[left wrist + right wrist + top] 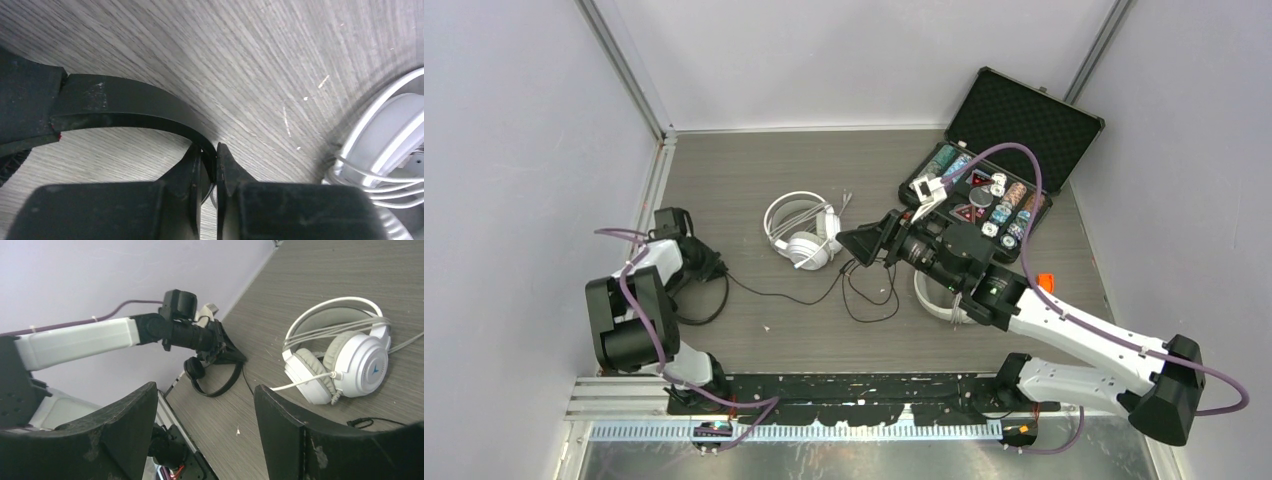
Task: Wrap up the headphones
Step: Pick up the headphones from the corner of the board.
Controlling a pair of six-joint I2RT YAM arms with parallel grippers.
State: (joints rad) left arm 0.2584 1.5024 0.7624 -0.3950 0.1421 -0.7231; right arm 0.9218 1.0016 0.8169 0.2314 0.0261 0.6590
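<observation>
The black headset (215, 380) lies at the table's left side, near the wall. My left gripper (210, 156) is shut on its thin black headband (125, 100), seen from above at the left gripper (709, 268). Its black cable (784, 296) trails right into loose loops. One white headset (804, 235) lies mid-table with its white cable bunched over the band; it also shows in the right wrist view as the white headset (350, 360). A second white headset (932, 300) lies partly hidden under my right arm. My right gripper (864, 245) hovers beside the first white headset, open and empty (205, 389).
An open black foam-lined case (1004, 150) with coloured poker chips stands at the back right. Grey walls close in the table on the left, back and right. The loose black cable loops (872, 300) lie below my right gripper.
</observation>
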